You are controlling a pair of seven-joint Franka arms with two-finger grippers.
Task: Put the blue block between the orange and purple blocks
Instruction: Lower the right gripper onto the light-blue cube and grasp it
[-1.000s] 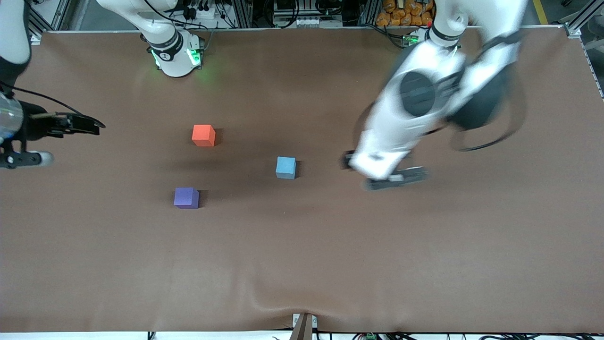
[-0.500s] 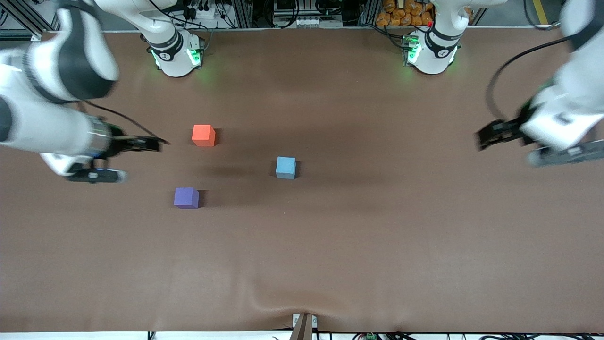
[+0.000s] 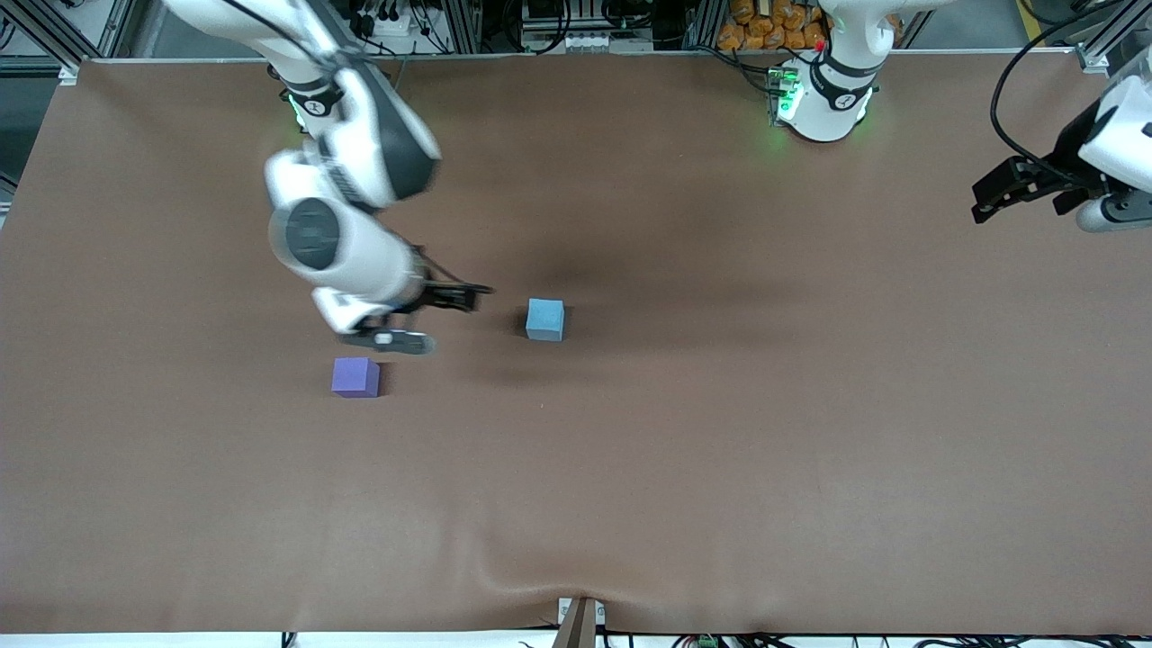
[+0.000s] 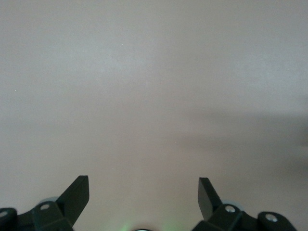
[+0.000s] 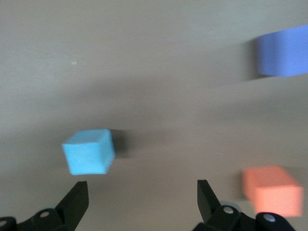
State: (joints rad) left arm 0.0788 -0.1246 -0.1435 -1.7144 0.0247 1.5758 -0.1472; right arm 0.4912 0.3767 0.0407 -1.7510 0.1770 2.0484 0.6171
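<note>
The blue block (image 3: 545,319) sits mid-table; it also shows in the right wrist view (image 5: 89,151). The purple block (image 3: 355,376) lies nearer the front camera, toward the right arm's end, and shows in the right wrist view (image 5: 284,57). The orange block is hidden under the right arm in the front view but shows in the right wrist view (image 5: 272,191). My right gripper (image 3: 463,297) (image 5: 143,192) is open and empty, above the table between the orange and blue blocks. My left gripper (image 3: 999,193) (image 4: 143,190) is open and empty over bare table at the left arm's end.
The brown table cover (image 3: 684,468) has a small ripple at its front edge. The right arm's forearm (image 3: 337,243) hangs over the orange block's spot. Cables and gear lie along the table's edge by the arm bases.
The right arm swung in from its end of the table to over the orange block, toward the blue block. The left arm withdrew to its end of the table. The blocks stayed put.
</note>
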